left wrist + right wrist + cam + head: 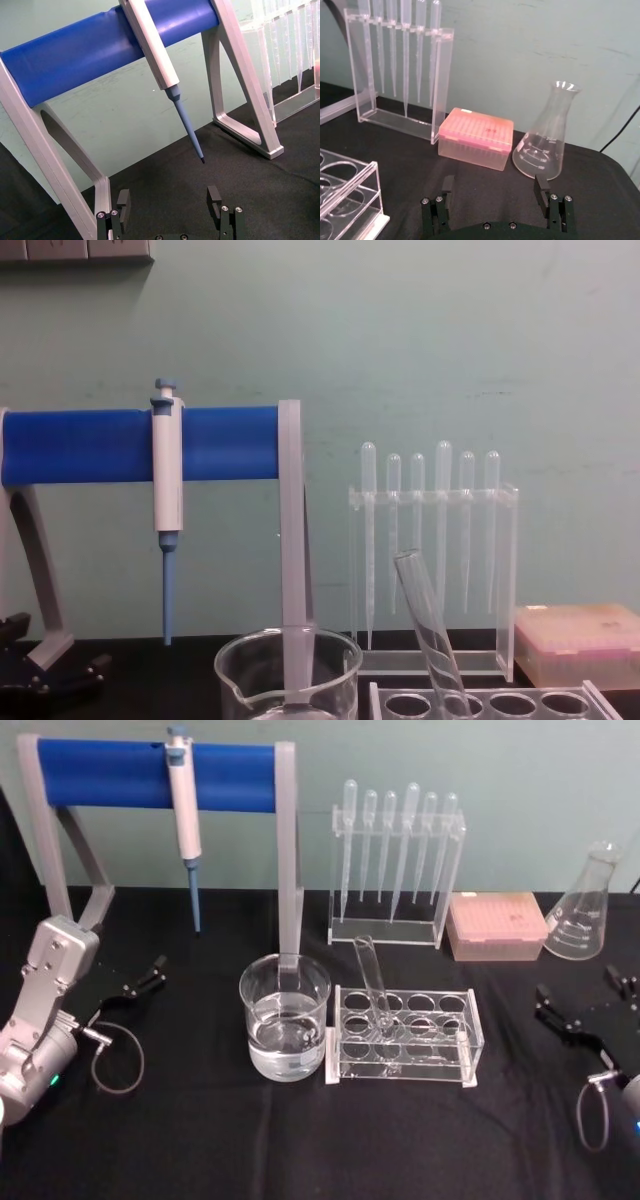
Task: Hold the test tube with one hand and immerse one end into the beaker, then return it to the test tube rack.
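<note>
Glass test tube (373, 982) leans in the rack (405, 1035) right of the beaker (284, 1016), top tilted beakerward; left end effector (143, 976) and right end effector (585, 1002) both open, empty, roughly equidistant.

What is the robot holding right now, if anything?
Nothing. Both the left gripper and the right gripper have open fingers with nothing between them; the test tube leans in its rack.
</note>
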Robot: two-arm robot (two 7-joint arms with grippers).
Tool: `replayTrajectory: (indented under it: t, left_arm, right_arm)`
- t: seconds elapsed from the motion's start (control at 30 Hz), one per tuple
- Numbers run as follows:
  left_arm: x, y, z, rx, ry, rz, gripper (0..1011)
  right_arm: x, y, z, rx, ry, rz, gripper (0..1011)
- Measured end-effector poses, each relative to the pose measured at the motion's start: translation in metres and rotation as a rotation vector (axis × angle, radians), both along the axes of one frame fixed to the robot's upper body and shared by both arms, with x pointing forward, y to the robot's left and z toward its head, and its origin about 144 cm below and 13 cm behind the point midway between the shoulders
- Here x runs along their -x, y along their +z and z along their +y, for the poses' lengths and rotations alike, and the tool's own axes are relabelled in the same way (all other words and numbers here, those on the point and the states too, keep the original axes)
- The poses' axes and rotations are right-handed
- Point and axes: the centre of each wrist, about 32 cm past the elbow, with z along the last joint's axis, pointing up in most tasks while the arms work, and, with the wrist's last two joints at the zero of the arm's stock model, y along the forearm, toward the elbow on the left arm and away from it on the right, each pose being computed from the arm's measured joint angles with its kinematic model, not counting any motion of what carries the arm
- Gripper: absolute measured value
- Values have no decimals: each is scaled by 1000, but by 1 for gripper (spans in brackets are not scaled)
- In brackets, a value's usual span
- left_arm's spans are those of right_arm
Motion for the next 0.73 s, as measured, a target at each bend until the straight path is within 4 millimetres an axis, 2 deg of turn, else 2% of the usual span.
replayTrajectory:
  t: [0.73]
  left_arm:
    - [0,0,0,0,0,0,1000]
  right_arm:
    - [-1,-1,0,3,7,-1,1002]
